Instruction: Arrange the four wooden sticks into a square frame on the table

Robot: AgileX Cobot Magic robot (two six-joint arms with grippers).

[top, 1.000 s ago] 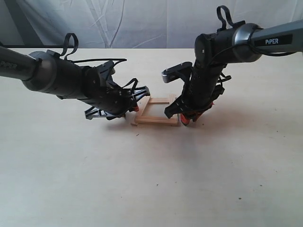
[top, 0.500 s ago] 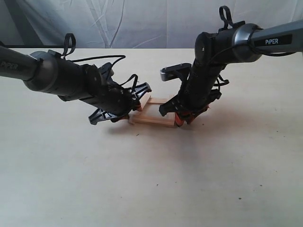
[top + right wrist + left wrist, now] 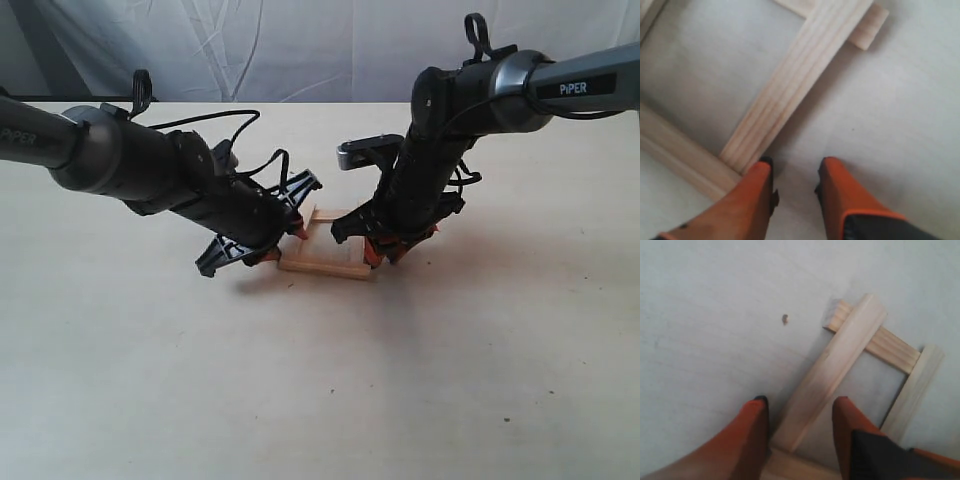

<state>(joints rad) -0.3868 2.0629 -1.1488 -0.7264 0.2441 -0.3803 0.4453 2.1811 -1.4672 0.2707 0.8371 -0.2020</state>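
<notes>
Table, pale cream and speckled, backed by wrinkled white cloth.

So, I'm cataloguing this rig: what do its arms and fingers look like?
Both the left arm and right arm are rounded dark-grey and black tubes with looping black cables and white PiPER lettering. The left gripper and right gripper end in tapered orange fingers with black tips.

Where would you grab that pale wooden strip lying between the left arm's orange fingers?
I'd pinch the pale flat wooden strip across its narrow width, mid-length, from above: it lies flat, long edges free, far end stacked on another strip. The open left gripper straddles it.
</notes>
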